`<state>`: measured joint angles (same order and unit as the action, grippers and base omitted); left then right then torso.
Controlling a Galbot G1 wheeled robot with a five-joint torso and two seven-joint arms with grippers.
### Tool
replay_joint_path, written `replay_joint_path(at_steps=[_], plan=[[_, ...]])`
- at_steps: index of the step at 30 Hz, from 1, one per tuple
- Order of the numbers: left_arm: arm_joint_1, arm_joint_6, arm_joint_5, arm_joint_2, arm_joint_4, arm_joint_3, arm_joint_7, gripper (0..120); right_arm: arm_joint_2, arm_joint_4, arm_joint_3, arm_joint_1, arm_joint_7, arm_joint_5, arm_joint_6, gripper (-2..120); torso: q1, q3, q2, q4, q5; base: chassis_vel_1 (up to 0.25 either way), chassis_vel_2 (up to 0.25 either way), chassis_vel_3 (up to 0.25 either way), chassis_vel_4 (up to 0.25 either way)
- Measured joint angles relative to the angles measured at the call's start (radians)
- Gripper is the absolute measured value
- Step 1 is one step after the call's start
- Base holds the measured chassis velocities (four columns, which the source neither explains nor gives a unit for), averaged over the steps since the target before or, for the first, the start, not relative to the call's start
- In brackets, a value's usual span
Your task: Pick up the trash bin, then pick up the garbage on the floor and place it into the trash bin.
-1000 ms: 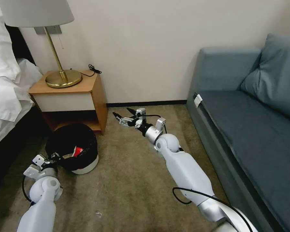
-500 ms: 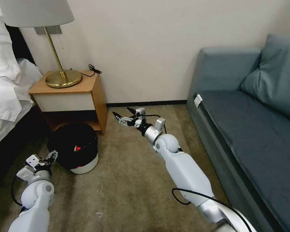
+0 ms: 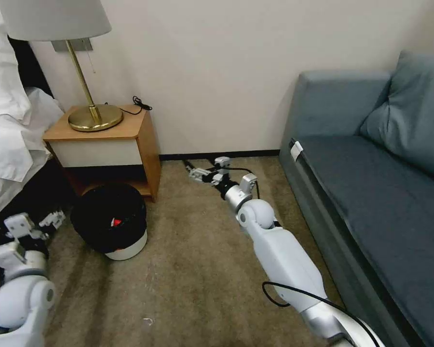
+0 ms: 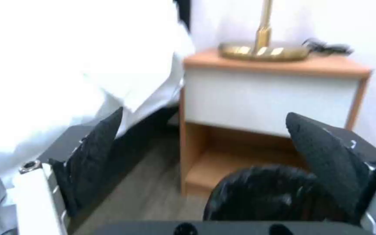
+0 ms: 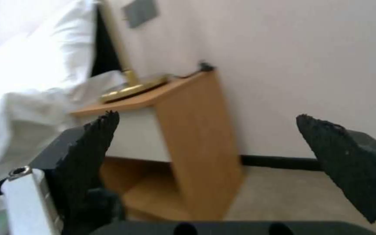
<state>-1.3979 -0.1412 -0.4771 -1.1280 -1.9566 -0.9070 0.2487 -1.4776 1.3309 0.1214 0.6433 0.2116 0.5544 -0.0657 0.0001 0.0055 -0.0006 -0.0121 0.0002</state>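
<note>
White bedding [image 3: 7, 120] hangs at the far left, and the left gripper [image 3: 46, 222] hovers beside it with its jaws spread wide and empty, a little apart from the trash bin [image 3: 112, 222]. This bin stands on the carpet [image 3: 193, 270] just in front of the wooden nightstand [image 3: 108, 144], a red-and-white packet [image 3: 115, 222] lying inside its black bag. Farther right, the right gripper [image 3: 194, 170] reaches low toward the wall's baseboard, jaws open, holding nothing. A blue-grey sofa [image 3: 371, 183] fills the right side.
</note>
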Motion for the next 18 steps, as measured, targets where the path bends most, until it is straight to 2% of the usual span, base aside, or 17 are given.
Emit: replay_joint_path(at_steps=[3, 5, 8, 18], plan=[[-0.004, 0.001, 0.0, 0.008, -0.015, -0.003, -0.009, 100, 0.003, 0.0, 0.011, 0.001, -0.024, -0.004, -0.002, 100, 0.0, 0.0, 0.0, 0.0, 0.0001, 0.0, 0.0, 0.0, 0.0], [-0.01, 0.001, 0.001, 0.025, -0.038, -0.003, -0.028, 100, 0.008, 0.0, 0.04, 0.006, -0.085, -0.012, -0.004, 100, 0.0, 0.0, 0.0, -0.0001, 0.0, 0.0, 0.0, 0.0, 0.0], [-0.005, 0.001, 0.006, 0.037, -0.042, 0.006, -0.03, 100, 0.011, 0.004, 0.061, 0.012, -0.126, -0.017, -0.002, 100, 0.0, 0.0, 0.0, 0.0, -0.0001, 0.0, 0.0, 0.0, 0.0], [0.041, -0.005, 0.001, 0.05, -0.029, 0.042, -0.009, 100, -0.004, -0.008, 0.084, 0.021, -0.162, -0.034, 0.018, 100, 0.0, 0.0, 0.0, 0.0, -0.0001, 0.0, 0.0, 0.0, 0.0]])
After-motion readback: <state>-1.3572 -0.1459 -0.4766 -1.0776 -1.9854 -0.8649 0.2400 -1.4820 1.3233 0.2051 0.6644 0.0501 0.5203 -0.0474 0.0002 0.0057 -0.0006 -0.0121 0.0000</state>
